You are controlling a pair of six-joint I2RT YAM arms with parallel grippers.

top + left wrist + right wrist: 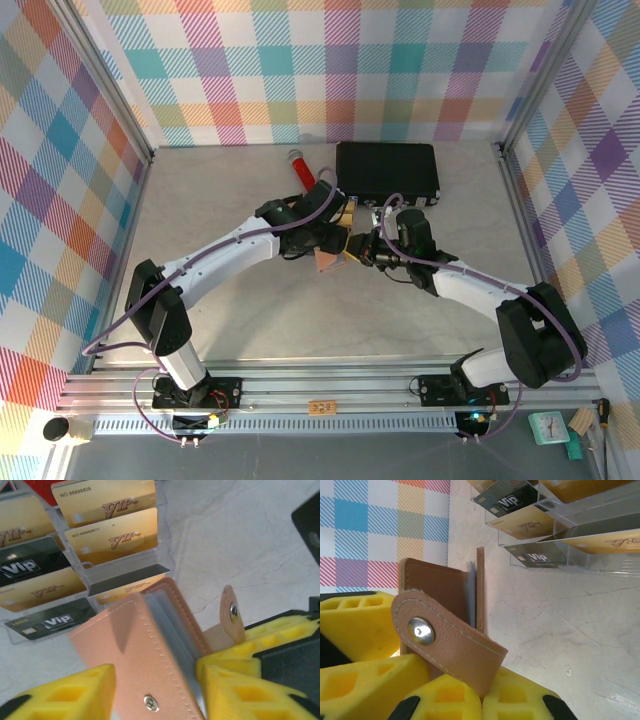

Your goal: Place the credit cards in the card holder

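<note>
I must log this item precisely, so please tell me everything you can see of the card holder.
The card holder is tan-brown, leather-like, pale-stitched, slightly open with clear sleeves between its covers. Its unfastened strap carries a metal snap; a stud sits on the cover. The left gripper clamps its covers, the right gripper pinches the strap, near the clear card tray.

Pastel plaid walls point(400, 70) enclose a pale marbled tabletop point(330, 320) framed by aluminium posts point(116, 80)
</note>
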